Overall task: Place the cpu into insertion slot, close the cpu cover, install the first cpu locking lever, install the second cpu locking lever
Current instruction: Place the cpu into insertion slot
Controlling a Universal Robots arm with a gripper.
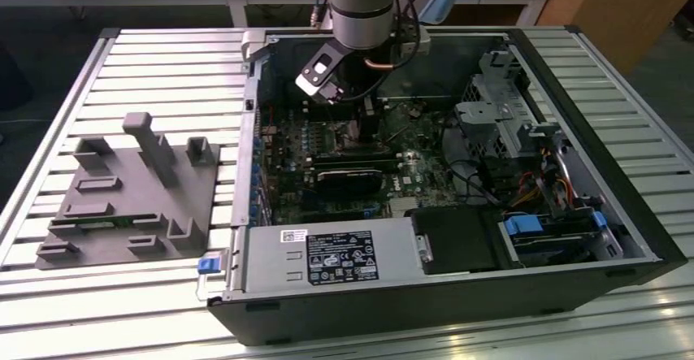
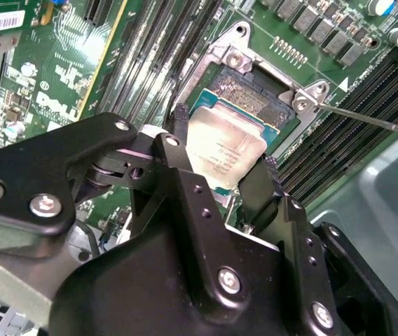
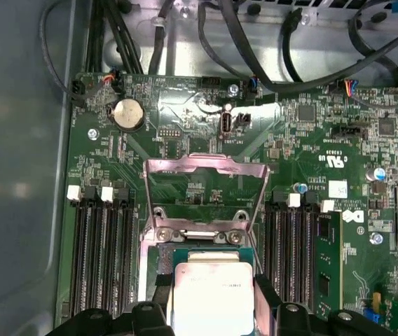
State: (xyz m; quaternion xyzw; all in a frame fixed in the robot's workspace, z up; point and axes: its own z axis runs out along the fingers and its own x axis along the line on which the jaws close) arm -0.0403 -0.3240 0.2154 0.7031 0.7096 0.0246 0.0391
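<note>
Upper middle of the exterior view: an arm [image 1: 363, 2] reaching down into an open case [image 1: 456, 303] on a slatted table [image 1: 162, 59]. Toward the exterior view's left, right beside the case, a grey fixture [image 1: 130, 193] flat on the table. Inside the case, a green board [image 1: 320, 142].

In the second wrist view, a gripper [image 2: 221, 157] clamped on the cpu [image 2: 227, 136], black fingers [image 2: 179, 129] pressed to two opposite edges. Cpu silver face up, slightly tilted, directly over the slot [image 2: 255, 91] and overlapping much of its dark centre. No telling whether seated in it or just above. Near one corner of the slot, a thin metal rod [image 2: 367, 119] slanting away over the memory slots [image 2: 325, 143].

In the first wrist view, the same grip, cpu between the two fingers. Cover [image 3: 206, 166] swung open, standing up from its hinge at the slot's far edge, green board visible through its cut-out. Banks of memory slots on both sides of the slot. Beyond the cover, a coin cell [image 3: 129, 113] on the board and black cables [image 3: 255, 49] along the case wall.
</note>
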